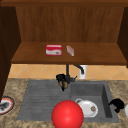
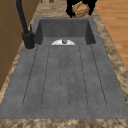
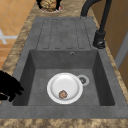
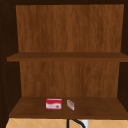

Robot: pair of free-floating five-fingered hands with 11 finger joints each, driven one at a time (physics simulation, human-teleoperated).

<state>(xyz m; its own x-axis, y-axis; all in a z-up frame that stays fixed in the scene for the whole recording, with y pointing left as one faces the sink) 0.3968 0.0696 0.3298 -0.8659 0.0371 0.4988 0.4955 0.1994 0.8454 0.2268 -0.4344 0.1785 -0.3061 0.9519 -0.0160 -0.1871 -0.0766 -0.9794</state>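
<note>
My left hand (image 1: 61, 79) hovers over the draining board beside the faucet (image 1: 68, 72), its fingers curled round a brown round lump (image 1: 64, 84). The left side view has that hand (image 2: 71, 5) and lump (image 2: 80, 10) at the top edge, and so does the right side view, with hand (image 3: 40, 2) and lump (image 3: 48, 4). A white plate (image 1: 85, 110) lies in the sink basin (image 1: 106, 100) with a small brown piece (image 1: 93, 108) on it. My right hand (image 1: 117, 103) floats idle and relaxed by the basin's right rim, seen as the hand (image 3: 8, 86) in the right side view.
A big red ball (image 1: 67, 115) hangs close to the front camera. On the lower shelf (image 1: 100, 56) stand a red box (image 1: 53, 50) and a small pink box (image 1: 70, 50). A round dish (image 1: 5, 105) rests on the left counter. A flat white strip is on the wall behind the faucet.
</note>
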